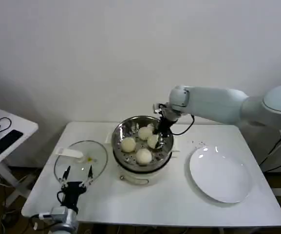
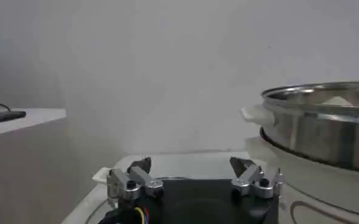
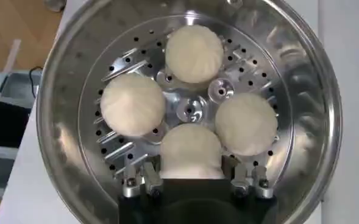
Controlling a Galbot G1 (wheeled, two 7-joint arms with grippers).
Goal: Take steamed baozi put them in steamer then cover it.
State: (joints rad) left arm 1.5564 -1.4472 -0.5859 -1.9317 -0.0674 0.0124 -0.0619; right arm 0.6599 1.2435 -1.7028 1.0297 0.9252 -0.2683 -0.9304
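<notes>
Steel steamer (image 3: 185, 103) upright w/ 4 baozi (image 3: 190, 151); right gripper (image 3: 191, 179) clamps one; left gripper (image 2: 191, 176) spread.

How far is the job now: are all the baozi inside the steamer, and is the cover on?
All four baozi lie in the steamer, and the white plate is bare. The right gripper sits around the fourth bun, so its release is in hand. The cover lies on the table left of the steamer, with the open left gripper near it. Covering remains.
</notes>
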